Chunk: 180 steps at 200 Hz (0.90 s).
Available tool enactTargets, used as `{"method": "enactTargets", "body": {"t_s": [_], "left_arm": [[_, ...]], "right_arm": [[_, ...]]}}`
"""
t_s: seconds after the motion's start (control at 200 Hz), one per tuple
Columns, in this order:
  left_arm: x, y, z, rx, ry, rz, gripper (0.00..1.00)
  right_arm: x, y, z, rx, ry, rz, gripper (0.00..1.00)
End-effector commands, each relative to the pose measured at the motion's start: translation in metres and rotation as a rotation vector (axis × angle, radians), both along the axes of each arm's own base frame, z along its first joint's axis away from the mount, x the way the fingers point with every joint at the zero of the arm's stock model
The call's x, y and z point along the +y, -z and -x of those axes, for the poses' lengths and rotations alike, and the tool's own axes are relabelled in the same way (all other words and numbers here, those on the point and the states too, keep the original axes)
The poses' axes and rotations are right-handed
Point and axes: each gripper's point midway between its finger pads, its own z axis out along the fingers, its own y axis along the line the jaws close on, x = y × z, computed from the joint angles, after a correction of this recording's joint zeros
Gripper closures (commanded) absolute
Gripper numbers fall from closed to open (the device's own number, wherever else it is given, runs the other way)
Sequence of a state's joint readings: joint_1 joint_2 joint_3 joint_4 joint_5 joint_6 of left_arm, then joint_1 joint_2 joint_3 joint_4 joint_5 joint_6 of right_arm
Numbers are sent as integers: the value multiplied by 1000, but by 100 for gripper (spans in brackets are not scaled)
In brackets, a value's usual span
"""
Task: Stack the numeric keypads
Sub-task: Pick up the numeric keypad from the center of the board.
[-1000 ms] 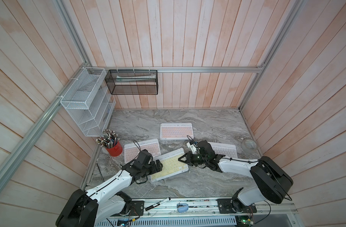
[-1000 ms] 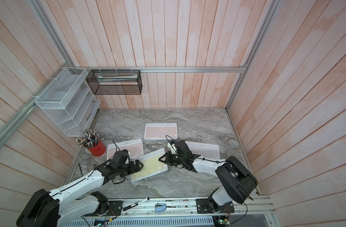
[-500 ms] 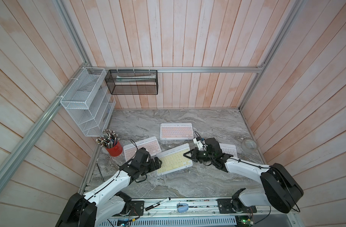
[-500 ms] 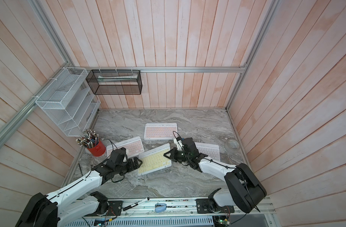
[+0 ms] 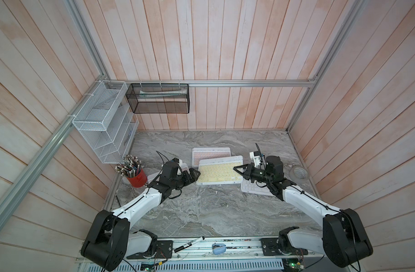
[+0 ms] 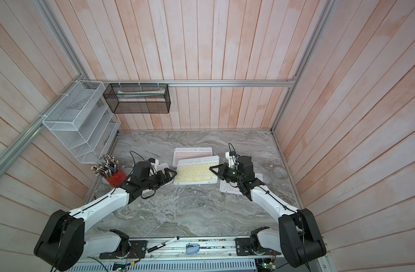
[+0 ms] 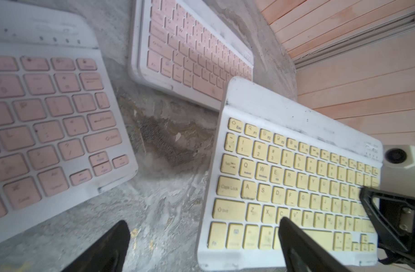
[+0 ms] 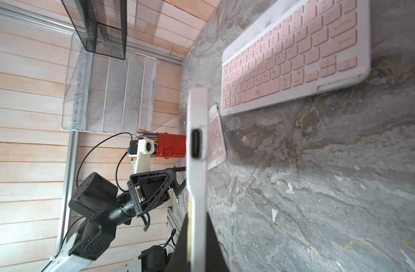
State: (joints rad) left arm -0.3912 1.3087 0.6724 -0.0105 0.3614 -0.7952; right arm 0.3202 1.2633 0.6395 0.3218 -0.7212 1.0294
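Note:
A yellow-keyed numeric keypad (image 5: 219,173) (image 6: 197,174) hangs tilted above the table, its far edge overlapping a pink-keyed keypad (image 5: 211,154) (image 6: 192,154). My right gripper (image 5: 237,170) (image 8: 197,247) is shut on the yellow keypad's right edge, seen edge-on (image 8: 197,141). Open, my left gripper (image 5: 194,176) (image 7: 201,245) straddles that keypad's left edge (image 7: 296,188), one finger (image 7: 293,240) over its keys. A second pink keypad (image 7: 48,129) (image 6: 162,167) lies mostly under my left arm. Under my right arm lies a white-keyed keypad (image 5: 253,187).
A red cup of pencils (image 5: 137,177) stands at the table's left edge. A tape roll (image 5: 299,173) lies at the right edge. On the left wall hangs a white mesh rack (image 5: 102,122), on the back wall a black mesh basket (image 5: 159,101).
My right gripper has tightened on the yellow keypad and carried it back and to the right, over the far pink keypad's edge. My left gripper stayed open and followed it.

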Motion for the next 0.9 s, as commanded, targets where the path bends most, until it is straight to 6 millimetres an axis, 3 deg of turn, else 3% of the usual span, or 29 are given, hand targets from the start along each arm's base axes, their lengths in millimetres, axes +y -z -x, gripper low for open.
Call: {"method": "enactTargets", "body": {"t_s": [0.0,0.335,0.62,0.895], "left_arm": [[-16,-33,-24,-104,49,53,1],[-35,-44,-73,-131,64,36,2],[-44,-45,-107,-128,77,59,2],[-40,-33,-134,-101,72,65,2]], "right_arm": [[9,-42,-9,-111,-56,-71,100],[11,-39,-47,-112,-47,-104,100],[-3,-19,-89,-73,-52,-170,100],[4,1,-121,-31,-95,-248,100]]}}
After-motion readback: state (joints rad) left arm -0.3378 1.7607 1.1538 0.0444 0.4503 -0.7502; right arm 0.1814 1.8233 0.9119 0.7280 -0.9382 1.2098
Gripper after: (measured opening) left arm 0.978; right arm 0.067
